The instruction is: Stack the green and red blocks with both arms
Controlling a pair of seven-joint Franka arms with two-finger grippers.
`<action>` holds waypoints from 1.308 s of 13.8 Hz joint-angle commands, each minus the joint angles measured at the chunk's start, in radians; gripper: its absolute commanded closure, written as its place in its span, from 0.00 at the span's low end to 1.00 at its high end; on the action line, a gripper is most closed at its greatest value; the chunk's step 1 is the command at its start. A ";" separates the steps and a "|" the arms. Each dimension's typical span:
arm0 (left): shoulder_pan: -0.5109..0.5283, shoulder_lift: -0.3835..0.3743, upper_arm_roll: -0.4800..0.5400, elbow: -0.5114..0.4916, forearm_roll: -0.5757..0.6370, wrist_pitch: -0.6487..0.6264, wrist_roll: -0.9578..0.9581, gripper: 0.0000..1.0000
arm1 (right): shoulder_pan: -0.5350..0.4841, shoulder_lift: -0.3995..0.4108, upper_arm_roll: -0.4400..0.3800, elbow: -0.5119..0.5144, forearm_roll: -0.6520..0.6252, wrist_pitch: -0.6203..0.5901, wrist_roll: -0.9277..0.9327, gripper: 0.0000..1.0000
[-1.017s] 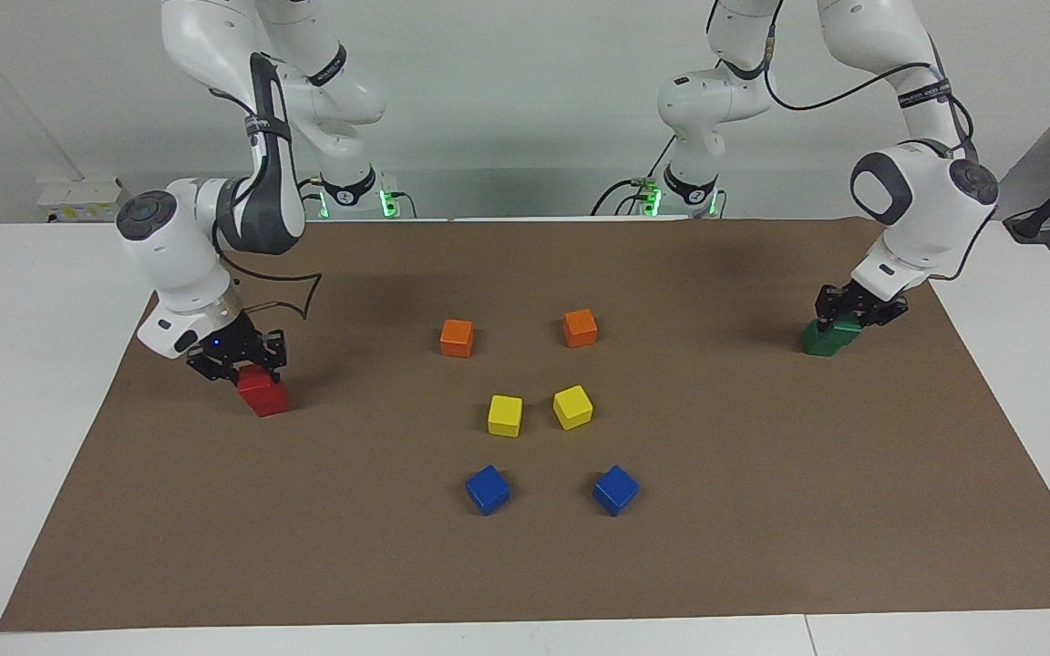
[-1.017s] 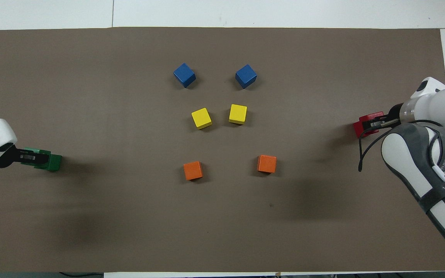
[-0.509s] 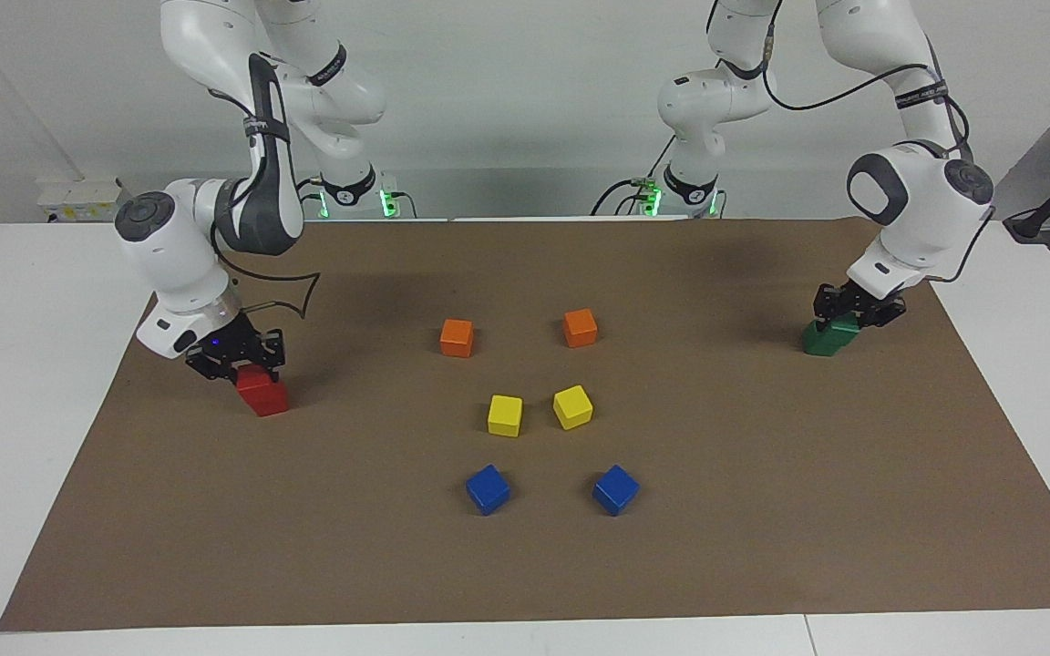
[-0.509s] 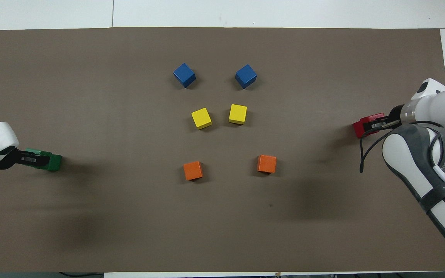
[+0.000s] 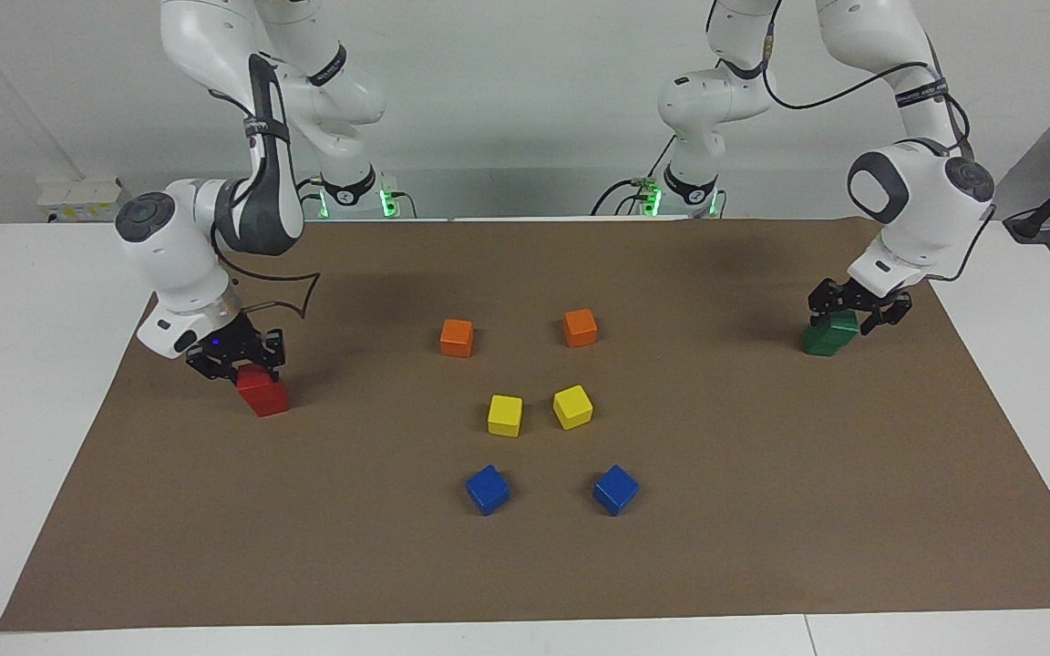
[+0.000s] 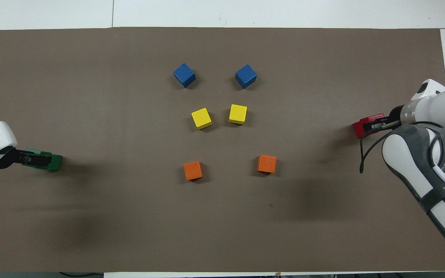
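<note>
The left gripper (image 5: 859,318), fingers spread, straddles the upper of two stacked dark green matte cubes (image 5: 828,335) at the left arm's end of the brown mat (image 5: 762,547). The right gripper (image 5: 235,357) pinches the upper of two stacked bright red cubes (image 5: 262,394) at the right arm's end. Both stacks stand upright.

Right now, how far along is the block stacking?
Nearly finished. Done: the top green block sits on the lower green block, and the left gripper around it is open. In hand: the right gripper is shut on the top red block, apparently resting on the lower red block. Left: release it and lift both grippers away.
</note>
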 commanded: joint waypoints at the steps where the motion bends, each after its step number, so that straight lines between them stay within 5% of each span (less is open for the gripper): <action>1: 0.005 -0.012 -0.005 0.085 0.002 -0.087 0.002 0.00 | -0.016 -0.013 0.009 -0.022 0.018 0.023 -0.019 0.00; 7: -0.006 -0.032 -0.013 0.379 0.011 -0.407 -0.116 0.00 | -0.016 -0.018 0.009 0.044 0.018 -0.038 -0.019 0.00; 13: -0.173 -0.016 -0.031 0.608 0.129 -0.611 -0.596 0.00 | 0.052 -0.094 0.012 0.260 0.009 -0.359 0.160 0.00; 18: -0.174 -0.019 -0.045 0.676 0.078 -0.753 -0.601 0.00 | 0.083 -0.192 0.014 0.392 0.009 -0.576 0.234 0.00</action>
